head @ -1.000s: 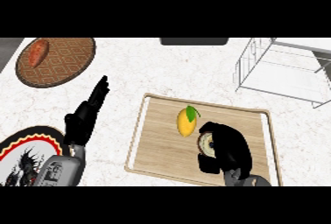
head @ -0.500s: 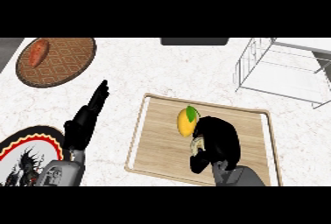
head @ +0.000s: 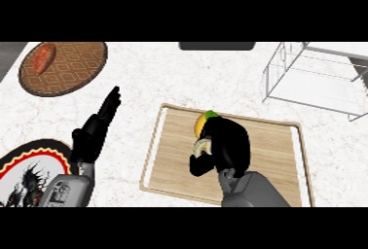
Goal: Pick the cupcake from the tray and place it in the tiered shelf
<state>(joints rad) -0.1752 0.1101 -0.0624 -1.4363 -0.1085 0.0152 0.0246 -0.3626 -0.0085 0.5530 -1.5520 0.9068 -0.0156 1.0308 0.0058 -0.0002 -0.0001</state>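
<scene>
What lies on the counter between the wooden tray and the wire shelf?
Nothing. In the head view, only bare white counter separates the tray from the shelf.

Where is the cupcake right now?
The cupcake is over the middle of the wooden tray, slightly right of centre in the head view, held in the right hand, with the tiered shelf beyond to the right.

tray (head: pixel 277 146) centre-right | tiered shelf (head: pixel 316 82) behind it, rightward | plate (head: pixel 79 68) behind-left
</scene>
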